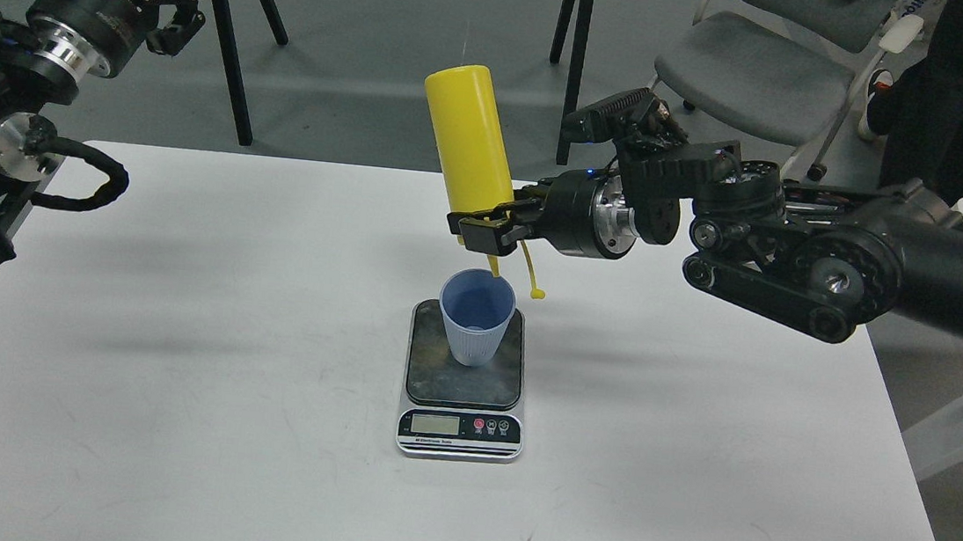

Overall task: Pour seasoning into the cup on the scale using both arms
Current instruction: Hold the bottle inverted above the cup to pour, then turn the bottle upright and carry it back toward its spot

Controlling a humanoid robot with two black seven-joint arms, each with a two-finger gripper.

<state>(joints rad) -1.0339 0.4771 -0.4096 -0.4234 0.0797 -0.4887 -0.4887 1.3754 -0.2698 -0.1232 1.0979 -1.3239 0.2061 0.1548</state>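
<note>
- Your right gripper (485, 228) is clamped on the upside-down bottle (467, 141), nozzle just over the cup (477, 319) on the scale (463, 384).
- Left gripper (173, 7) is raised well clear; can't tell its fingers.
- Squeeze too hard and you could overshoot or tip the cup.

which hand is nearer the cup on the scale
Right. The right hand grips the upturned yellow bottle just above the cup; the left hand is raised far off to the cup's left, beyond the table's edge.
</note>
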